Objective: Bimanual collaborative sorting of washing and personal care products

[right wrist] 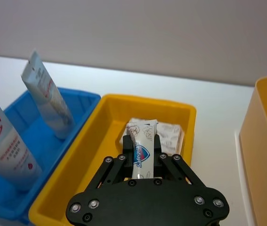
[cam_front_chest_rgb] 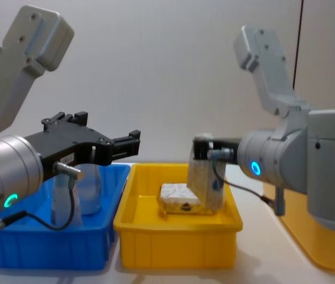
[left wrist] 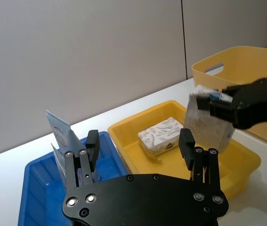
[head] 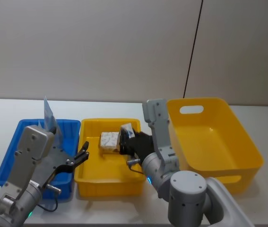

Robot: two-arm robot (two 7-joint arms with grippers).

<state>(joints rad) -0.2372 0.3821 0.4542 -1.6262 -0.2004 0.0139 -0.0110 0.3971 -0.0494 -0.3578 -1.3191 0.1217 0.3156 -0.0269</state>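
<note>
My right gripper (head: 126,142) is shut on the small white packet with a blue mark (right wrist: 141,150). It holds the packet (cam_front_chest_rgb: 205,183) upright just above the small yellow bin (head: 108,187). Inside that bin lies a white marbled wrapped block (head: 109,140), right beside the packet. Two pale-blue pouches with red logos (right wrist: 46,101) (right wrist: 4,141) stand in the blue bin (head: 11,151). My left gripper (cam_front_chest_rgb: 133,142) hovers open and empty over the blue bin's right side, its fingers (left wrist: 92,139) pointing toward the yellow bin.
A large yellow bin with a handle slot (head: 219,142) stands at the right, nothing visible inside it. The three bins sit side by side on a white table (head: 1,111) against a grey wall.
</note>
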